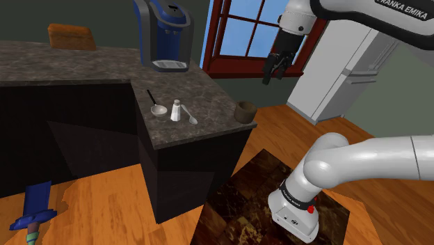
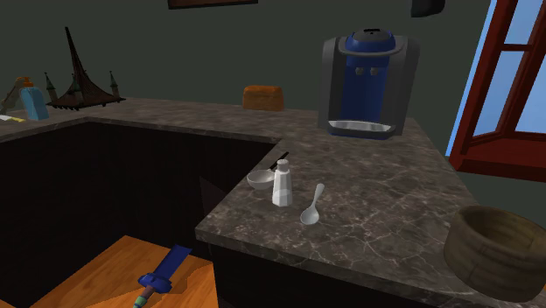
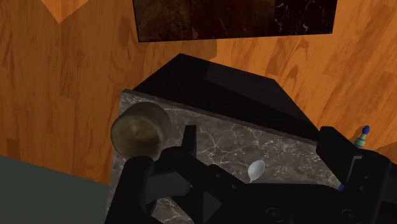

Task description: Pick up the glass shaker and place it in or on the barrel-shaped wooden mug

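Found the claw point(image 1: 271, 73) open and empty, high above the bench point(image 1: 209, 90). Noted the shaker point(image 1: 176, 110) upright by the inner-corner edge, between ladle point(image 1: 158, 108) and spoon point(image 1: 192, 119), and the mug point(image 1: 244, 111) at the end corner. Called for a vertical descent, straddling the shaker squarely.

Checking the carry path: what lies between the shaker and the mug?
A pale spoon lies beside the shaker; past it the counter is bare up to the mug, as the second exterior view shows.
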{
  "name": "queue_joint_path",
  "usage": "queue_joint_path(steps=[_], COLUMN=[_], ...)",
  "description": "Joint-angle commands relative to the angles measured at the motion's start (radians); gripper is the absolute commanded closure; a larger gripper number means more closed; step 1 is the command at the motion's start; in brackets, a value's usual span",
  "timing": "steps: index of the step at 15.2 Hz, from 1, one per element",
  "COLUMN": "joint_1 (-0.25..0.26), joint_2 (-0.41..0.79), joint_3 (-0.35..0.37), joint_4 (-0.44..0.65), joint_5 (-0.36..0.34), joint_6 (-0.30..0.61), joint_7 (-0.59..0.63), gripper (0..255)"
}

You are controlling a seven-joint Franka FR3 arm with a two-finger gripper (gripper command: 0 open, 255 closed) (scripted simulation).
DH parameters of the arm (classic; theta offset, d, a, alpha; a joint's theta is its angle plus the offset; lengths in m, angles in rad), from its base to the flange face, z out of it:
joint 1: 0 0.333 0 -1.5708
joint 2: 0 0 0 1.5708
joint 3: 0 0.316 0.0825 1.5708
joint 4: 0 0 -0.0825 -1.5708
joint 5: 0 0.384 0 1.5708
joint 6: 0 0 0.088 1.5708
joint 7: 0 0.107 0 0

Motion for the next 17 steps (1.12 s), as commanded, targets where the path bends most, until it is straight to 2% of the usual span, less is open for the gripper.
queue_joint_path(steps=[1, 9, 17], joint_1=[0.000, 0.001, 0.000], joint_2=[0.000, 0.127, 0.344], joint_3=[0.000, 0.043, 0.089], joint_4=[0.000, -0.123, -0.146], joint_5=[0.000, 0.054, 0.085], joint_6=[0.000, 0.311, 0.616], joint_7=[0.000, 0.092, 0.176], gripper=[0, 0, 0])
